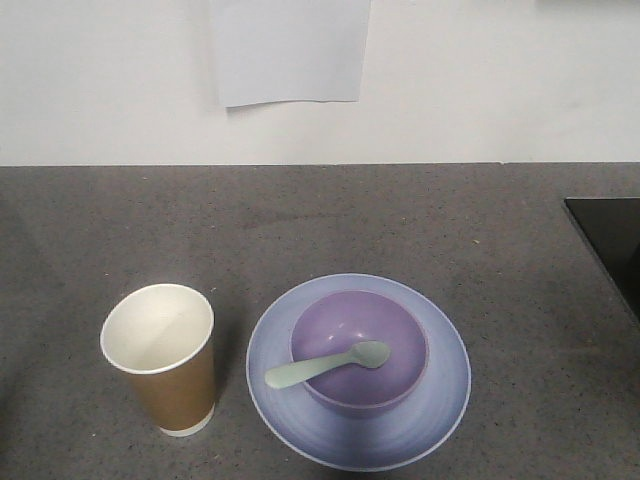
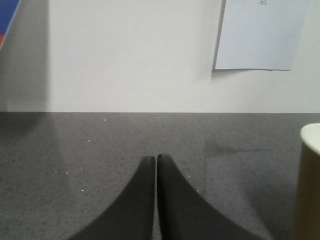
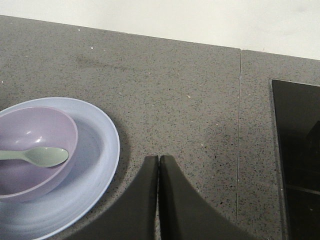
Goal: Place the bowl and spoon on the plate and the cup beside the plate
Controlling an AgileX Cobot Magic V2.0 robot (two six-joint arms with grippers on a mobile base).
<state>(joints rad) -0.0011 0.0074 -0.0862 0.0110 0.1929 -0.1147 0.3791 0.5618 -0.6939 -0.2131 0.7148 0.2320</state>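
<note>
Cup point(image 1: 160, 357) stands just beside plate point(image 1: 440, 400) rim, not touching.

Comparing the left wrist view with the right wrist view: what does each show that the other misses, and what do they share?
Only the left wrist view shows the cup, at its right edge, and a sheet of paper on the wall. Only the right wrist view shows the plate, the bowl on it, the spoon in the bowl, and a black panel. Both show a shut, empty hand (left hand, right hand) over the grey countertop.
</note>
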